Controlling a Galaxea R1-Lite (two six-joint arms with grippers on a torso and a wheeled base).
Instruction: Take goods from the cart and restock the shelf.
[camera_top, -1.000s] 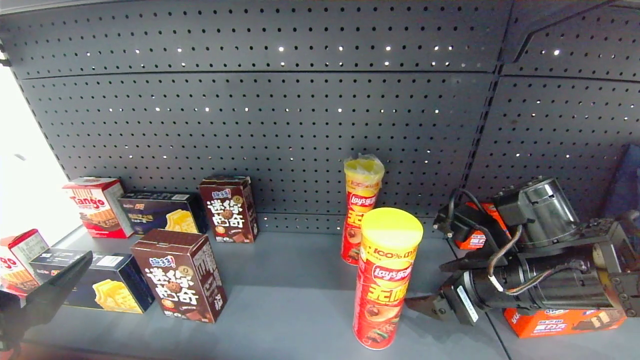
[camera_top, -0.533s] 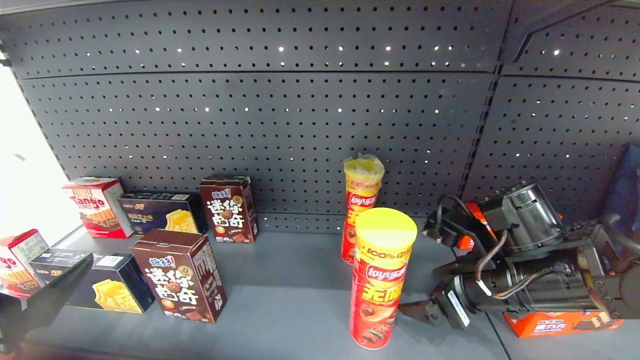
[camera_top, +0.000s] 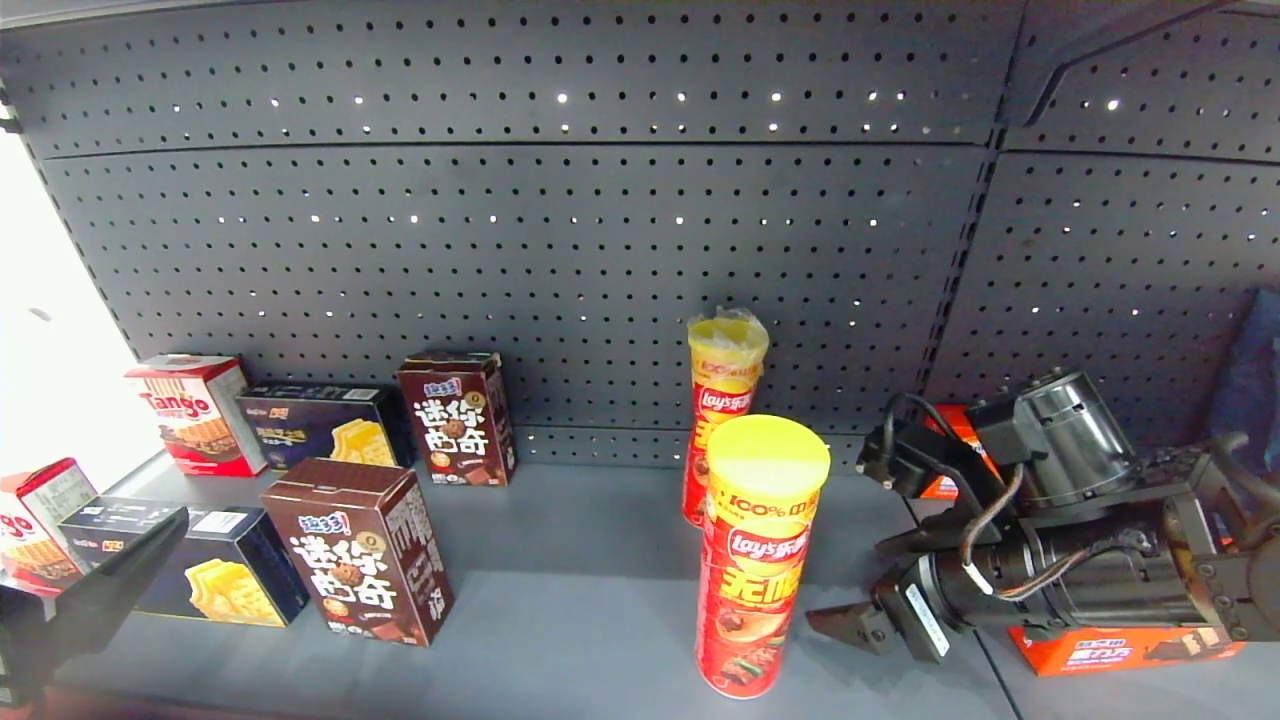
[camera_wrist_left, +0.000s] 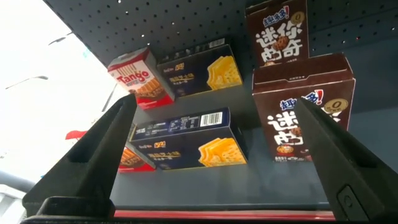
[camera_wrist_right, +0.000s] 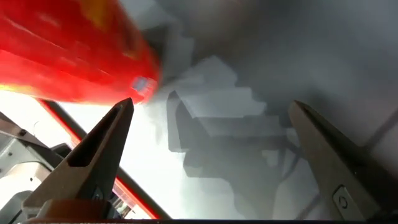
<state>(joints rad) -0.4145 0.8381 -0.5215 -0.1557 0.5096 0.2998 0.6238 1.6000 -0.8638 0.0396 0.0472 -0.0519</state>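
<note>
My right pincer (camera_top: 850, 587) lies low over the shelf (camera_top: 580, 610), released, jaws wide and nothing between them. Just past its tips stands the front can (camera_top: 760, 560), upright and free of my grip. It is red with a yellow lid, and it has a white-script badge and bold yellow characters down its side. I cannot tell whether a fingertip touches it. Under my right forearm an orange box (camera_top: 1120, 645) lies flat, white lettering on its face. Farther back, against the pegboard (camera_top: 500, 250), stands the rear can (camera_top: 722, 420) with the same label and crinkled clear wrap over its lid.

My left pincer (camera_wrist_left: 212, 102) is also released and empty, at the shelf's front edge. Nearest ahead lies the near blue box (camera_wrist_left: 186, 146), barcode on top, with the near brown box (camera_wrist_left: 305, 115) upright beside it, showing white characters and a cookie picture. Behind them are the far blue box (camera_wrist_left: 199, 68), the far brown box (camera_wrist_left: 277, 31) and a red box (camera_wrist_left: 140, 78) with red lettering.
</note>
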